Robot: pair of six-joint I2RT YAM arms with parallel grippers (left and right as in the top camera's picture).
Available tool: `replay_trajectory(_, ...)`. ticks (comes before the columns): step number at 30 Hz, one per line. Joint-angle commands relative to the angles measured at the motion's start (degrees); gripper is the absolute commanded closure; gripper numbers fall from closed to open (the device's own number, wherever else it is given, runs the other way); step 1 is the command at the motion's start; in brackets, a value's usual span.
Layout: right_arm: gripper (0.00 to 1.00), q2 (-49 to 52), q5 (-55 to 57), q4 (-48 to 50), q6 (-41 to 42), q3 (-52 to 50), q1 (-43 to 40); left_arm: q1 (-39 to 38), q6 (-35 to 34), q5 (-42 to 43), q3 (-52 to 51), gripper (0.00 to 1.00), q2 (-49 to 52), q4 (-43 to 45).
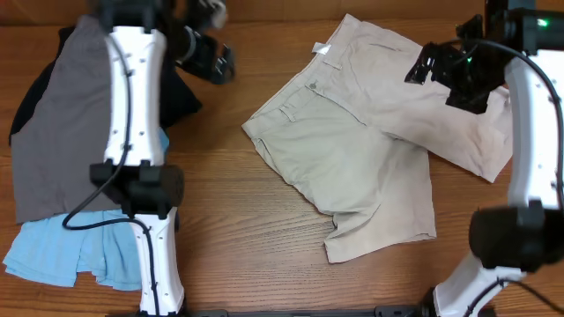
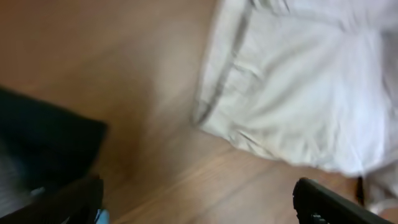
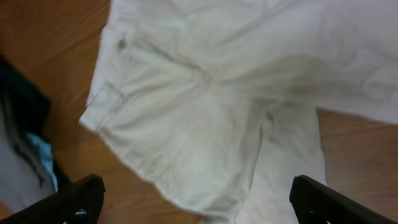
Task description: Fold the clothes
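Note:
The light beige khaki shorts [image 1: 352, 141] lie spread at the table's middle and right, waistband toward the upper left, with one leg draped across to the right. My right gripper [image 1: 438, 79] hovers open above their right part; in the right wrist view the shorts [image 3: 217, 93] fill the frame, with nothing between the fingers [image 3: 336, 202]. My left gripper [image 1: 216, 57] is open over bare wood, left of the shorts. In the blurred left wrist view the shorts' edge [image 2: 298, 93] is at the upper right and the gripper [image 2: 199, 208] is empty.
Grey shorts [image 1: 62, 123] lie at the far left under the left arm. A black garment [image 1: 181, 97] shows beside them, and light-blue shorts [image 1: 70, 251] lie at the front left. Bare wooden table [image 1: 229, 202] separates this pile from the khaki shorts.

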Motion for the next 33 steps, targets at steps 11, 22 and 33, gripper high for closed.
replay_trajectory(11, 0.17, -9.66, -3.08, -3.26, -0.66, 1.29, 6.43, -6.49, 13.11, 1.55, -26.99, 0.0, 0.61, 16.74)
replay_trajectory(22, 0.16, -27.39, 0.59, -3.69, -1.7, 1.29, 6.43, -6.75, 13.0, 1.38, -38.36, 0.0, 0.61, 27.65)
replay_trajectory(33, 0.16, -34.12, 0.76, -4.22, -1.46, 1.25, 6.43, -6.75, 11.23, 1.81, -42.97, 0.78, 0.61, 29.97)
